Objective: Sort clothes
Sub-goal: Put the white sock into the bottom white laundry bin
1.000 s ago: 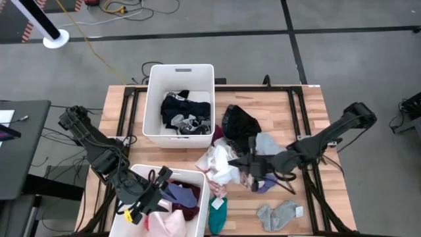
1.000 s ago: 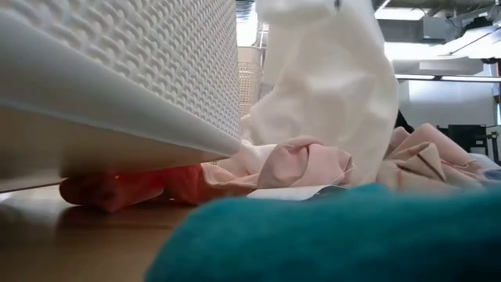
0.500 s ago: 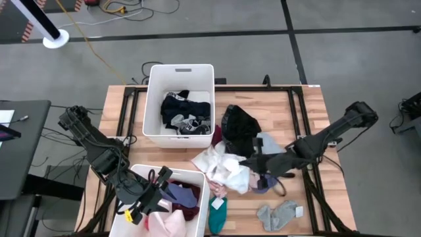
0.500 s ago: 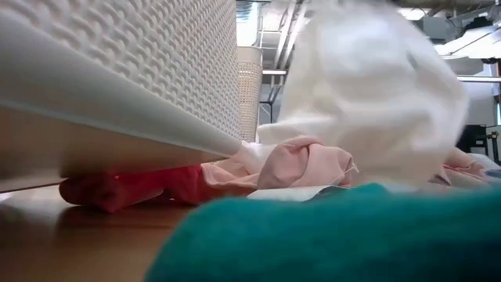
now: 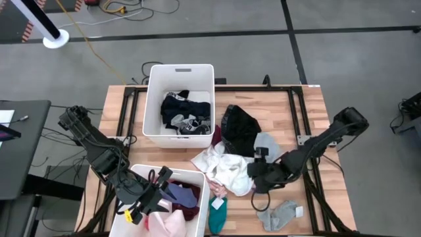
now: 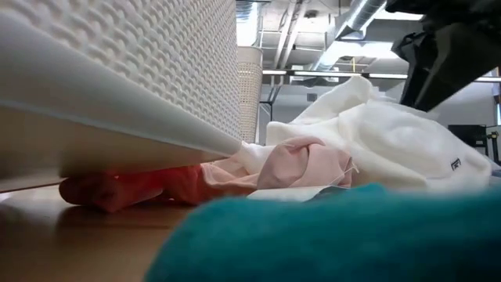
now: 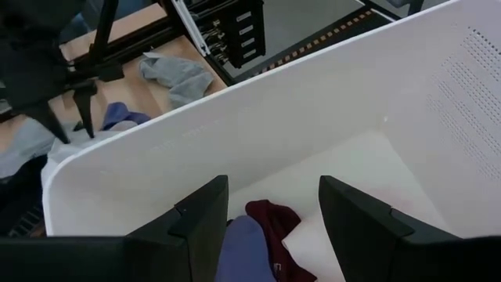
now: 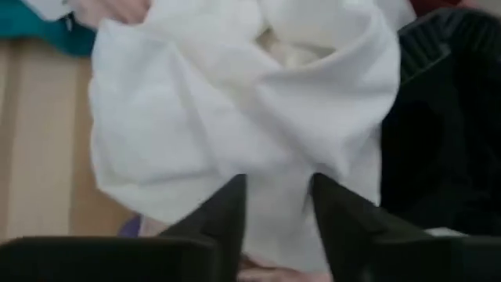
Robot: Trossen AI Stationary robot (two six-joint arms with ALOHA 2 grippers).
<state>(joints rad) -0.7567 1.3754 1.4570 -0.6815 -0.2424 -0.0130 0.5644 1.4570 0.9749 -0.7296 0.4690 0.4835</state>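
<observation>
- My right tool sits low over the table, at the right edge of the white garment. In the right wrist view its two dark fingers stand spread with a gap between them, directly before the white garment; I cannot tell whether they touch the cloth, and nothing is pinched between them.
- The white garment lies crumpled in the middle of the table, on top of a pink garment. A black garment lies just beside it toward the far side, and a pale grey-blue piece lies beside my right arm.
- A purple piece shows under my right tool. A grey sock lies near the front edge of the table, apart from the pile. A teal garment lies at the front edge, just beside the near bin.
- My left tool hangs above the near white bin; its fingers stand spread and hold nothing. Below them lie a maroon garment, a blue-purple garment and a pale pink one.
- The far white bin holds black clothes and grey-and-white socks.
- In the low view a red piece lies under the edge of the near bin.
</observation>
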